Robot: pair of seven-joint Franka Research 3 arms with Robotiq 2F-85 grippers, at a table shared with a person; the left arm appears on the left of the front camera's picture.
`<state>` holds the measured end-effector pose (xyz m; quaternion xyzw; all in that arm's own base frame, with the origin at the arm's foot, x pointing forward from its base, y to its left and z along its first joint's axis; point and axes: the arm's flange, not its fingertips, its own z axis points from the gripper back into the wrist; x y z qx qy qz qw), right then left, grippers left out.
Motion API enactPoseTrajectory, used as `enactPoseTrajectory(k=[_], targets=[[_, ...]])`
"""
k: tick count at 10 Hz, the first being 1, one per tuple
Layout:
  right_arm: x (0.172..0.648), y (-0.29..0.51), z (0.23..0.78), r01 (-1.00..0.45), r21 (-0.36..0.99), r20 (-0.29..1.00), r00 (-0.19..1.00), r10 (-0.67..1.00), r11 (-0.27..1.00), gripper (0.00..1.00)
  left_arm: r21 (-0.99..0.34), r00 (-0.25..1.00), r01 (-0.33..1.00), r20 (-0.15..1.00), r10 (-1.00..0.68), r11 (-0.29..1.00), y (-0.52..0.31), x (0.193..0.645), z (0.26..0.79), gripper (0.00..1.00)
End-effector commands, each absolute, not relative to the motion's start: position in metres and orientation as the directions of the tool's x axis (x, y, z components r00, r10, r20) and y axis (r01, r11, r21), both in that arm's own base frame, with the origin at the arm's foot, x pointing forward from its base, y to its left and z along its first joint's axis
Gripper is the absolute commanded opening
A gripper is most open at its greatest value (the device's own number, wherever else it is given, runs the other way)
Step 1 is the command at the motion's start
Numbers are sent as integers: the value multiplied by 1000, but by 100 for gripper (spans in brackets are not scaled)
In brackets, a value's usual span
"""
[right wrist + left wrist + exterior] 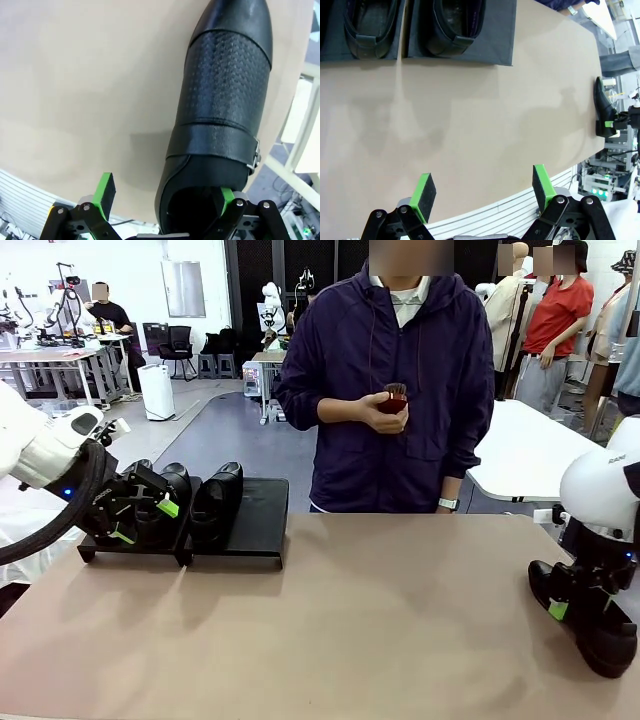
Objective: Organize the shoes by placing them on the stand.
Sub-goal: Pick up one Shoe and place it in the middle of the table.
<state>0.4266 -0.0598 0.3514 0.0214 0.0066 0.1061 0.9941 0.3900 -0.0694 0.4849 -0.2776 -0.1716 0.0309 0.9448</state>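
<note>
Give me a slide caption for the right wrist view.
Open right pincer poised at the heel of a black shoe lying near the table edge.

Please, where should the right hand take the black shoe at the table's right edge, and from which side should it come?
Probably at the heel-end rim of the shoe, from above. The opening faces up, and the right hand, open, already has one finger inside the opening and one outside the wall, so closing would pinch that wall.
</note>
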Motion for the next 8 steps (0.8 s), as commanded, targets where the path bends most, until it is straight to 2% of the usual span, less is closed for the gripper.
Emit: enactPoseTrajectory(k=[1, 2, 8], targets=[[431, -59, 342, -222, -8, 30, 975, 222, 975, 44, -535, 942, 30, 297, 155, 845, -68, 390, 486, 100], [432, -58, 341, -227, -3, 36, 973, 227, 974, 0, -535, 942, 30, 297, 155, 845, -68, 390, 486, 100], [430, -65, 328, -212, -31, 12, 977, 212, 977, 0, -535, 942, 30, 297, 155, 845, -68, 390, 486, 100]])
